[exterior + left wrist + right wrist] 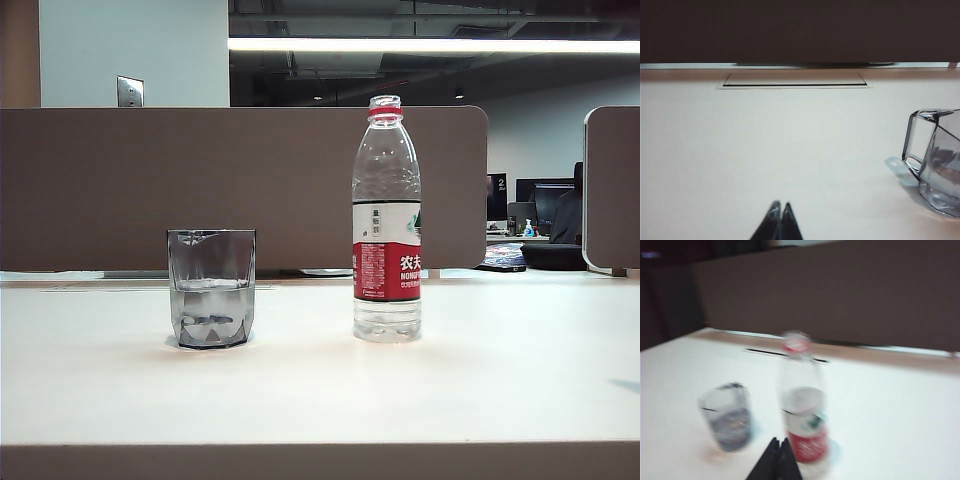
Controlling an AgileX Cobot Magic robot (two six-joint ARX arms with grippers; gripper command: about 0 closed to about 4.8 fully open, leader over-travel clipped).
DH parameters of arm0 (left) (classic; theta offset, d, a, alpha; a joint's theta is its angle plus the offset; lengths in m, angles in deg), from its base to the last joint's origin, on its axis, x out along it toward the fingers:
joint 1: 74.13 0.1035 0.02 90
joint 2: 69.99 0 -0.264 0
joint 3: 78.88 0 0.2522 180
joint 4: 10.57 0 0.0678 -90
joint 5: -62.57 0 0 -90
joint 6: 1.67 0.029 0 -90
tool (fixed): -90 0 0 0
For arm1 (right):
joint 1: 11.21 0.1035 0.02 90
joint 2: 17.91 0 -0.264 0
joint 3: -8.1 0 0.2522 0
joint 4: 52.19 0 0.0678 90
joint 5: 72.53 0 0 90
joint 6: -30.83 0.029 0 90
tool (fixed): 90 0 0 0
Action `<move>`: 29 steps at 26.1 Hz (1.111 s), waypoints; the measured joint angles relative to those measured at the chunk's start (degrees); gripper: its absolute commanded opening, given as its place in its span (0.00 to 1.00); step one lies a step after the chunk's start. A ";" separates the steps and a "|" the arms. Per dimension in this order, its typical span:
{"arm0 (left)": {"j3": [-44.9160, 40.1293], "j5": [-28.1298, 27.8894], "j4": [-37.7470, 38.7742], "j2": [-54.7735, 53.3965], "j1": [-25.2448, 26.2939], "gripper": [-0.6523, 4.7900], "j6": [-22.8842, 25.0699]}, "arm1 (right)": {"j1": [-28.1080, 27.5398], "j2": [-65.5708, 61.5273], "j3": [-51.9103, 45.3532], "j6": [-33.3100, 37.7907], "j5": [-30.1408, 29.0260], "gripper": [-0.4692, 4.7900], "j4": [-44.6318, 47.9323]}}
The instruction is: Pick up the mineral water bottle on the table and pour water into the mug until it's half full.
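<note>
Worktop (520, 380) front edge nearest. Mug (211, 288) holding water (209, 312), bottle (386, 220) standing upright just beside. Left gripper (780, 222) and right gripper (779, 460) both pinched closed, empty. Task looking finished; keeping clear of both.

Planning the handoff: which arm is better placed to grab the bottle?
Right, probably. The right pincer, shut, faces the mineral water bottle directly. The left pincer, also shut, sees only the mug off to one side.

The bottle (386, 220) is clear plastic with a red neck ring and a white-and-red label bearing white characters. The glass (211, 288) is grey-tinted and faceted, the table (500, 380) white with a brown front edge.
</note>
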 measured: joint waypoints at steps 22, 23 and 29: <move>0.00 0.00 0.00 0.00 0.00 0.11 0.00 | -15.82 18.93 -14.19 0.55 12.87 0.08 -2.69; 0.00 0.00 0.00 0.00 0.00 0.11 0.00 | -15.39 18.95 -14.19 0.28 12.87 0.08 -2.69; 0.00 0.00 0.00 0.02 0.00 0.11 0.00 | -15.08 18.95 -14.19 -0.46 12.87 0.08 -2.69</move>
